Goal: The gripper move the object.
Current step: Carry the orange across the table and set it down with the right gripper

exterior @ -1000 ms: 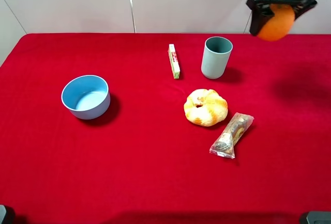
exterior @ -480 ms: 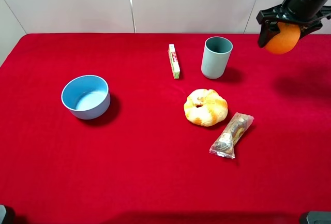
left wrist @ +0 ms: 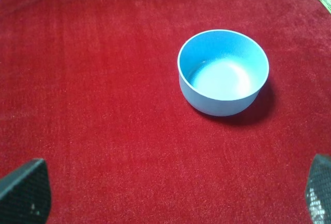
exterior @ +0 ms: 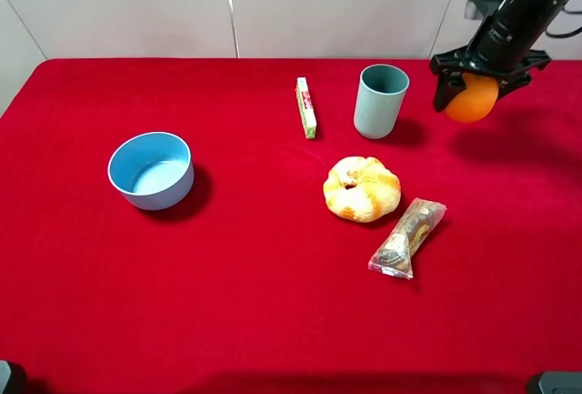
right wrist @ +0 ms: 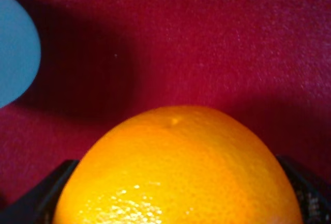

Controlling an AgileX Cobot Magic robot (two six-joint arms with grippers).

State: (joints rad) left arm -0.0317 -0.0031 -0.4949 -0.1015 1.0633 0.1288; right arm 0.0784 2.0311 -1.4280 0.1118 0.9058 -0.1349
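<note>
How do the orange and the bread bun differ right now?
The orange is smooth, round and bright orange; the bun is knotted and tan-golden. The orange is held in the right gripper, above the red cloth; the bun lies free on it. Both are roundish foods.

bowl (exterior: 151, 170) left, cup (exterior: 380, 101) behind bun (exterior: 362, 188), orange (exterior: 471, 98) right

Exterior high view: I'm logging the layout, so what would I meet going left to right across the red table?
In order: blue bowl → narrow packet → grey-green cup → orange, held by the right gripper. The bun and wrapped snack overlap the cup's span, so they are left out.
</note>
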